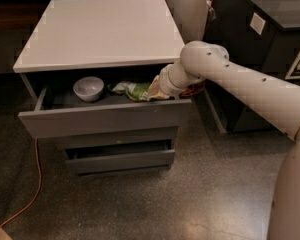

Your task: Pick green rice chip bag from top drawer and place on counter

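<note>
Top drawer (105, 121) open beneath glossy white counter (100, 31). On drawer's grey bottom: pale bowl (88, 88) upright at left; green rice chip bag (132, 90) lying to its right, apart from bowl. Gripper (157, 90) inside drawer's right end, against bag's right edge. Drawer cabinet stands on speckled floor (190, 194); orange cable (32, 184) trails over floor at left.

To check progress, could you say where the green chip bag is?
The bag lies in the open top drawer, right of the bowl, the tool at its right end.
</note>
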`<move>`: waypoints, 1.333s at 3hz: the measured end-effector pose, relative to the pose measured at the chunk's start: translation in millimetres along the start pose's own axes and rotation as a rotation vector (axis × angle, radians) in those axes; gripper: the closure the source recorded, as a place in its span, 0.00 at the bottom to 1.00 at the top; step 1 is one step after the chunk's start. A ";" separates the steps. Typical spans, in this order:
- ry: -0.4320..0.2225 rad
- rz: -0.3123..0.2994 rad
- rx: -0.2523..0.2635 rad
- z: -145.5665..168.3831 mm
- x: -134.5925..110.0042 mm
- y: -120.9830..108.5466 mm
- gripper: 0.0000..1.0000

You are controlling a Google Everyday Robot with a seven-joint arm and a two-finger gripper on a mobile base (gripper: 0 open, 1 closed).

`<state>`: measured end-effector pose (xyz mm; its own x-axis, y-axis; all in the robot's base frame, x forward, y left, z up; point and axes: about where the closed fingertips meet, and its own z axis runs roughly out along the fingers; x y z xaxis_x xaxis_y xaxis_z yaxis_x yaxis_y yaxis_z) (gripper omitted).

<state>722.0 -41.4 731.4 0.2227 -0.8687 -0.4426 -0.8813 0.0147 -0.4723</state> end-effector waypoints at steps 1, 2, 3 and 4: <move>-0.012 0.012 -0.013 15.6 6.5 -5.5 1.00; -0.022 0.031 -0.034 27.7 11.0 -3.5 1.00; -0.029 0.050 -0.051 35.4 14.5 0.3 1.00; -0.032 0.064 -0.060 41.8 19.1 0.3 1.00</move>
<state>743.4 -37.3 690.9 0.1778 -0.8508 -0.4945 -0.9172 0.0389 -0.3966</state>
